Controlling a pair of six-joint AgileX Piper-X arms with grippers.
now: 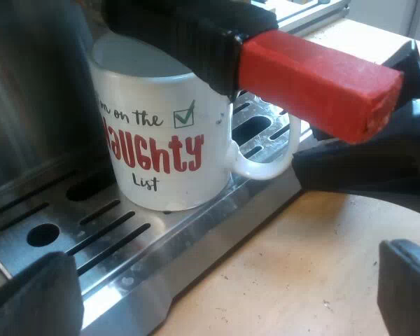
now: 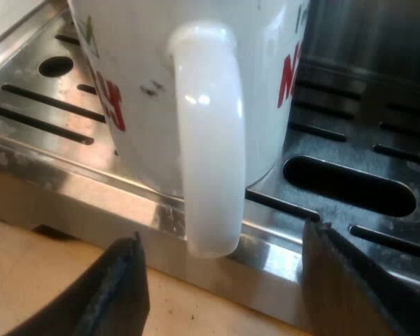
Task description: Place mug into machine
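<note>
Wooden table [image 1: 287, 266] before the espresso machine [image 1: 28, 105]: mug [image 1: 161, 140] set down, release in hand.
Nearest, the left claw [image 1: 220, 283] gapes wide and empty over the table edge. The right claw [image 2: 220, 287] has its fingers apart either side of the mug handle [image 2: 210, 140], not gripping. Beyond, the mug stands upright on the drip tray [image 1: 91, 238], beneath the red-ended holder handle [image 1: 315, 77]. Next, I judge, the right claw should back straight off without snagging.

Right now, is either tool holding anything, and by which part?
Nothing is held. The right tool stands open on either side of the mug's handle, not touching it; the left tool is open and empty.
</note>
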